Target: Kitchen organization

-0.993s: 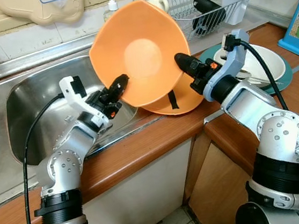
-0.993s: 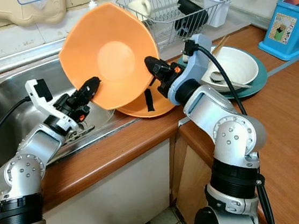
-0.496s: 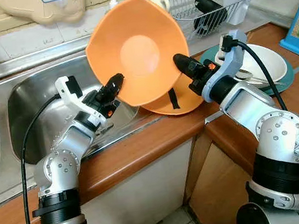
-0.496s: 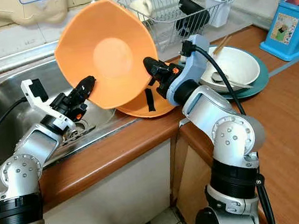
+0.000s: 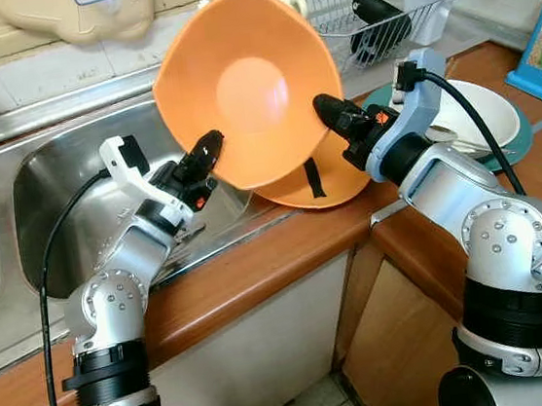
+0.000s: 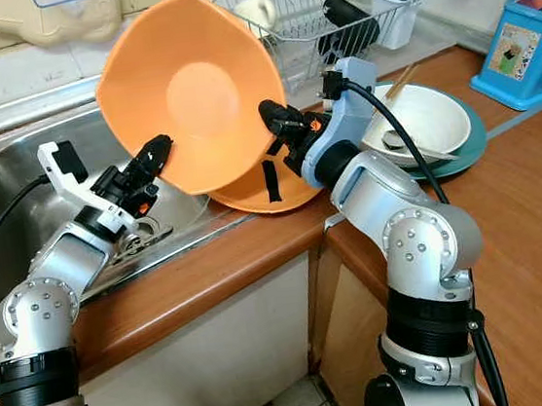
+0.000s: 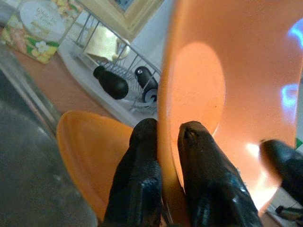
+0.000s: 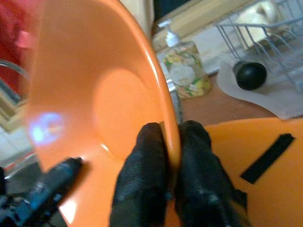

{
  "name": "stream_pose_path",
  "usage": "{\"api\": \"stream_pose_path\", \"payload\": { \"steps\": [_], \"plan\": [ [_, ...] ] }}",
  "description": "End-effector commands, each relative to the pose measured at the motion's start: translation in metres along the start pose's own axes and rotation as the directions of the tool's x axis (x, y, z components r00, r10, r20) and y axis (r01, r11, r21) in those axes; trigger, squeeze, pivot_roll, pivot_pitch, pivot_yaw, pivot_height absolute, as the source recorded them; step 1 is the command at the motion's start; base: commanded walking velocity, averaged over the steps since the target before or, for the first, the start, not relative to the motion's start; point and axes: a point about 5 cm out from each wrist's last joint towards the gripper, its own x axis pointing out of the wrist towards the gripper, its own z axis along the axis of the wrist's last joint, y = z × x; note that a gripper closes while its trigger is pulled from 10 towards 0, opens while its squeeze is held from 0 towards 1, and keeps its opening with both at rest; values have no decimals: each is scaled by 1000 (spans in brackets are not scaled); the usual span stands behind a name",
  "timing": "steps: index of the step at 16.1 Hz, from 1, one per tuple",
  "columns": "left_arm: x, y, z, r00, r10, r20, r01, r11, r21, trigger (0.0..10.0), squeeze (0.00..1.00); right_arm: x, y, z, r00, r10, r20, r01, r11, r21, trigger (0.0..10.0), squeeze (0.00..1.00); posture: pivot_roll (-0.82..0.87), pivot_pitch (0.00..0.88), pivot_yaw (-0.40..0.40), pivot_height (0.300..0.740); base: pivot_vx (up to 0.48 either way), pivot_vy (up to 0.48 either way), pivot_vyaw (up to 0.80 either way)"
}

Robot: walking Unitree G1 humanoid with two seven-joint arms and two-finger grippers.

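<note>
Both grippers hold a large orange bowl (image 5: pixel 243 88) in the air above the edge of the counter, between the steel sink (image 5: pixel 62 178) and the dish rack (image 5: pixel 366 1). The bowl is tipped up nearly on its side, its hollow facing the head camera. It is a plain, smooth plastic orange with a slightly angular, wavy rim and a paler round patch at the flat bottom of its hollow.

The left gripper (image 5: pixel 208 151) pinches the bowl's lower left rim, one black finger on each face of the wall, closed tight on it; the left wrist view shows the thin orange edge running between the two fingertips (image 7: pixel 142 142). The right gripper (image 5: pixel 329 113) clamps the lower right rim the same way, its fingers (image 8: pixel 151 146) pressed against both sides of the edge.

Beneath the raised bowl a second orange dish (image 5: pixel 331 172) lies on the wooden counter (image 5: pixel 277 251), with a strip of black tape on its inside. To its right a white bowl (image 5: pixel 481 110) sits on a teal plate (image 5: pixel 517 144).
</note>
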Motion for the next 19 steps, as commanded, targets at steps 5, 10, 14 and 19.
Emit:
{"api": "stream_pose_path", "payload": {
  "steps": [5, 10, 14, 19],
  "plan": [
    [7, -3, 21, 996, 31, 83, -33, 999, 23, 0, 0, -1, 9, 6, 998, 45, 35, -43, 997, -67, 10000, 1000, -138, 0, 83, 740, 0, 0, 0],
    [4, 0, 42, 977, 83, 197, -95, 994, 53, 0, 0, -2, 20, -1, 992, 128, -14, -129, 978, -165, 10000, 675, -126, 0, 68, 740, 0, 0, 0],
    [-8, 7, 65, 947, 121, 298, -153, 984, 86, 0, 0, -7, 21, -10, 984, 162, -74, -174, 961, -214, 10000, 0, -112, 0, 52, 740, 0, 0, 0],
    [-25, 41, 84, 873, 325, 363, -416, 885, 208, 0, 0, -11, 20, -24, 970, 157, -188, -212, 923, -322, 10000, 0, -124, 0, 48, 740, 0, 0, 0]
  ]
}}
